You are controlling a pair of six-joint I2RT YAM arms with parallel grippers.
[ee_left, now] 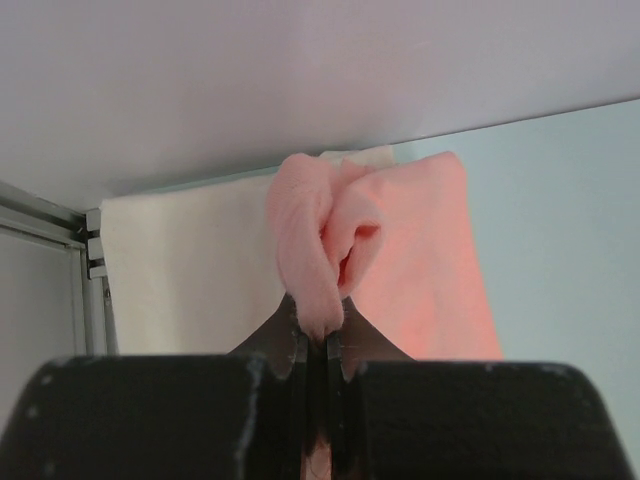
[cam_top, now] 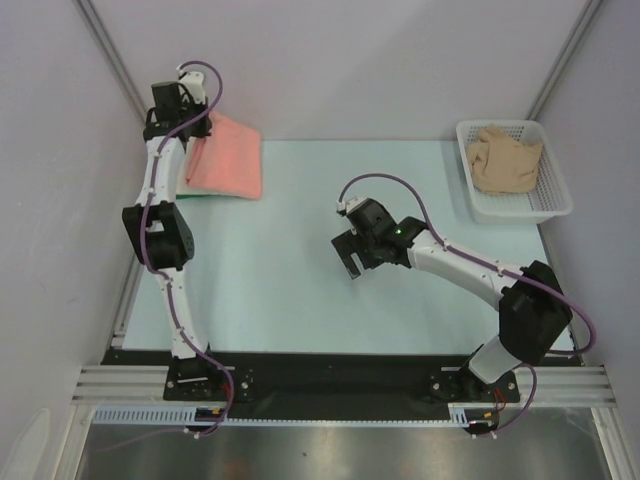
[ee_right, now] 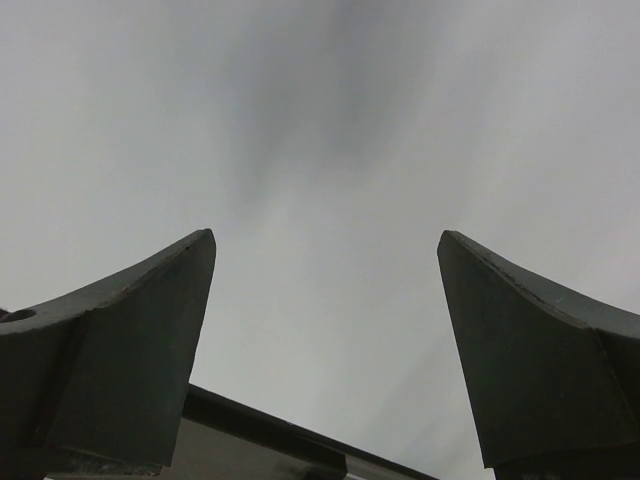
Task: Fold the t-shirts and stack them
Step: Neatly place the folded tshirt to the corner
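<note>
Left gripper (ee_left: 318, 335) clamped on a fold of the salmon-pink t-shirt (cam_top: 230, 160); shirt's long axis runs far-to-near on the counter (cam_top: 300, 300). Right gripper (cam_top: 352, 262) wide open, empty.

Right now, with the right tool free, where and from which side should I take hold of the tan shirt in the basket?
Pinch a raised fold on top of the tan shirt, coming straight down from above. It lies crumpled in a heap inside the white mesh basket, whose walls would likely block a sideways approach. The right tool is open.
</note>
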